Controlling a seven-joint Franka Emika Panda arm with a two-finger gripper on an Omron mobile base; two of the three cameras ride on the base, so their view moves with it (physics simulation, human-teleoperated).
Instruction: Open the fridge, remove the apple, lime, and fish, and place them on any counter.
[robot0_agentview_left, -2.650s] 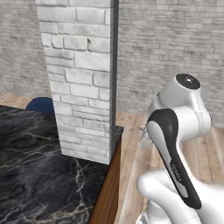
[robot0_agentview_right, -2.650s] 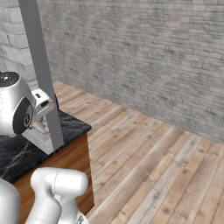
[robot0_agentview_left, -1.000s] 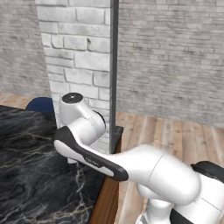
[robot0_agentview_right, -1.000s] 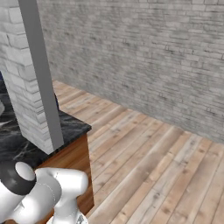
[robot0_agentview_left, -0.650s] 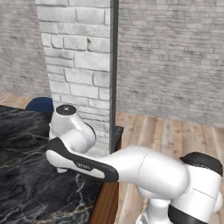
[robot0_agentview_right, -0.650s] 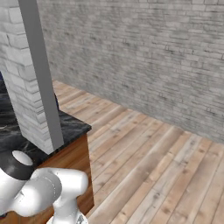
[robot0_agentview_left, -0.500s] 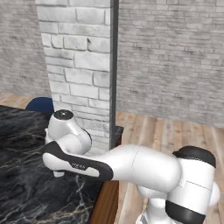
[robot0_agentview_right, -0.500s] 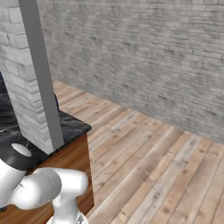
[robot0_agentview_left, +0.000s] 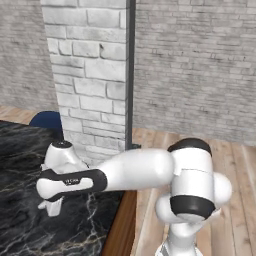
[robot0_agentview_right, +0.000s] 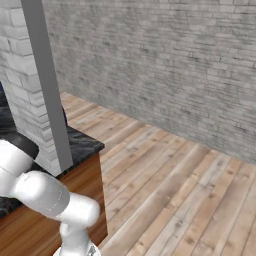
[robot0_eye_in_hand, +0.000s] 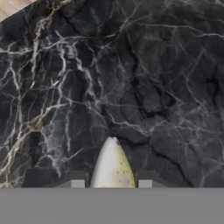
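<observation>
Hand view: the fish (robot0_eye_in_hand: 112, 164) is clamped between the gripper (robot0_eye_in_hand: 111, 183) fingers above the black marble counter (robot0_eye_in_hand: 144, 78). Placement is underway; lowering and release seem needed next.

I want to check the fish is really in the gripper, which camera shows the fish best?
The hand view. There the fish juts out pale and tapered between the two finger tips of the gripper, above the black marble counter. In the left base view the gripper hangs low over the counter, but I cannot make out the fish there.
</observation>
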